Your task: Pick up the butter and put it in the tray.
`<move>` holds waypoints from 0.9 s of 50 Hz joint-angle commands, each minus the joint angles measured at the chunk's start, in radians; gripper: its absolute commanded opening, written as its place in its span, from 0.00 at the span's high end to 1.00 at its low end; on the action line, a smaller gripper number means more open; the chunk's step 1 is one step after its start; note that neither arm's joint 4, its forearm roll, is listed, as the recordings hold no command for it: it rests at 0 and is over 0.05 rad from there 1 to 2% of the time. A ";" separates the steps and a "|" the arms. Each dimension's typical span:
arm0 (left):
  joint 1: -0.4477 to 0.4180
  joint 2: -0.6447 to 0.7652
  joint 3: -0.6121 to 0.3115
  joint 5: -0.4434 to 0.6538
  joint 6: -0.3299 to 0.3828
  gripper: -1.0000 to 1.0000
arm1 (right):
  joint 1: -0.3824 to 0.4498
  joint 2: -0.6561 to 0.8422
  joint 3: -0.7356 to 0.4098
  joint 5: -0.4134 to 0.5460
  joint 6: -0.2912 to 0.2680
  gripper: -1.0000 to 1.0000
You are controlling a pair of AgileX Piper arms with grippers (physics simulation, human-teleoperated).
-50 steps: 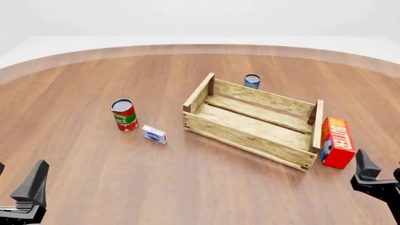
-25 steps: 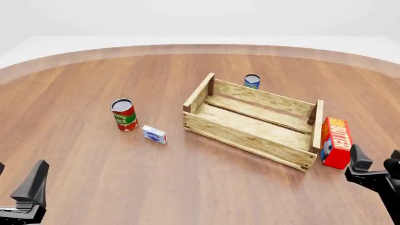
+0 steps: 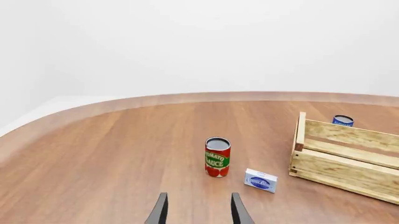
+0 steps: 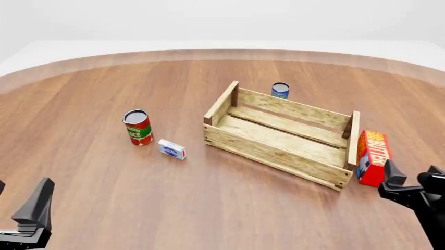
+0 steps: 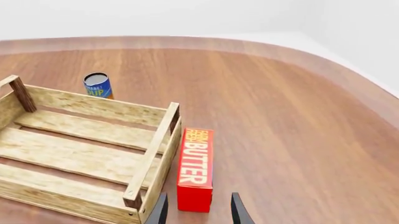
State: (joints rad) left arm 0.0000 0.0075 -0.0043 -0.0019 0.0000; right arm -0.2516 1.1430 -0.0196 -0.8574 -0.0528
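1. Left wrist view: The left hand (image 3: 198,211) was seen with its fingers spread and nothing between them, held low over the bare surface (image 3: 112,158). It was pointed toward the red-and-green can (image 3: 217,157) and the small white-and-blue box (image 3: 260,180), neither of which belongs to the task, so the arm was judged to be parked. Only the left end of the tray (image 3: 337,158) was shown, with a blue can (image 3: 342,120) beyond it; the butter was not in this view.

2. Front view: The butter (image 4: 371,158) was seen on the surface (image 4: 208,208), outside the tray (image 4: 281,133) and just beside its right end wall. The right hand (image 4: 410,182) was placed just on the near side of the carton, fingers parted, presumably to take it from the side. The left hand (image 4: 21,208) was kept at the near left edge, well apart from everything. Compared with the frames of a second and half a second earlier, the right hand had been moved up and to the left, toward the butter; the left hand and all the objects had not been moved.

3. Right wrist view: The butter (image 5: 195,168) was seen straight ahead of the right hand (image 5: 198,207), its lettered face turned up, close alongside the tray's end wall (image 5: 153,158). The fingers were held open, about the width of the carton's near end; no contact was visible.
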 commanded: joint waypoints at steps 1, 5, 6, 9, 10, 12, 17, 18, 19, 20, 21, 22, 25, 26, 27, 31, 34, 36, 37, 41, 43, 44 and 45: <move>0.000 0.000 0.000 0.000 0.000 0.00 | 0.000 0.091 -0.001 -0.074 -0.004 0.00; 0.000 0.000 0.000 0.000 0.000 0.00 | 0.003 0.133 -0.003 -0.106 -0.007 0.00; 0.000 0.000 0.000 0.000 0.000 0.00 | 0.004 0.144 -0.004 -0.114 -0.007 0.00; 0.000 0.000 0.000 0.000 0.000 0.00 | 0.005 0.174 -0.009 -0.135 -0.008 0.00; 0.000 0.000 0.000 0.000 0.000 0.00 | 0.005 0.175 -0.009 -0.136 -0.008 0.00; 0.000 0.000 0.000 0.000 0.000 0.00 | 0.005 0.188 -0.013 -0.142 -0.006 0.00; 0.000 0.000 0.000 0.000 0.000 0.00 | 0.006 0.222 -0.023 -0.162 -0.006 0.00; 0.000 0.000 0.000 0.000 0.000 0.00 | 0.006 0.222 -0.023 -0.162 -0.006 0.00; 0.000 0.000 0.000 0.000 0.000 0.00 | 0.008 0.230 -0.029 -0.164 -0.004 0.00; 0.000 0.000 0.000 0.000 0.000 0.00 | 0.008 0.234 -0.031 -0.166 -0.005 0.00; 0.000 0.000 0.000 0.000 0.000 0.00 | 0.010 0.240 -0.034 -0.169 -0.004 0.00; 0.000 0.000 0.000 0.000 0.000 0.00 | 0.010 0.244 -0.036 -0.170 -0.004 0.00; 0.000 0.000 0.000 0.000 0.000 0.00 | 0.011 0.257 -0.041 -0.177 -0.004 0.00; 0.000 0.000 0.000 0.000 0.000 0.00 | 0.012 0.262 -0.042 -0.180 -0.004 0.00; 0.000 0.000 0.000 0.000 0.000 0.00 | 0.013 0.267 -0.044 -0.182 -0.003 0.00; 0.000 0.000 0.000 0.000 0.000 0.00 | 0.017 0.289 -0.054 -0.191 -0.005 0.00; 0.000 0.000 0.000 0.000 0.000 0.00 | 0.015 0.310 -0.059 -0.204 -0.005 0.00; 0.000 0.000 0.000 0.000 0.000 0.00 | 0.013 0.326 -0.062 -0.213 -0.006 0.00; 0.000 0.000 0.000 0.000 0.000 0.00 | 0.013 0.329 -0.064 -0.213 -0.006 0.00; 0.000 0.000 0.000 0.000 0.000 0.00 | 0.011 0.350 -0.071 -0.223 -0.009 0.00; 0.000 0.000 0.000 0.000 0.000 0.00 | 0.010 0.359 -0.072 -0.229 -0.010 0.00; 0.000 0.000 0.000 0.000 0.000 0.00 | 0.010 0.359 -0.072 -0.229 -0.010 0.00; 0.000 0.000 0.000 0.000 0.000 0.00 | 0.009 0.364 -0.072 -0.232 -0.010 0.00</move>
State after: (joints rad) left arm 0.0000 0.0075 -0.0043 -0.0019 0.0000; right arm -0.2403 1.4590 -0.0795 -1.0634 -0.0600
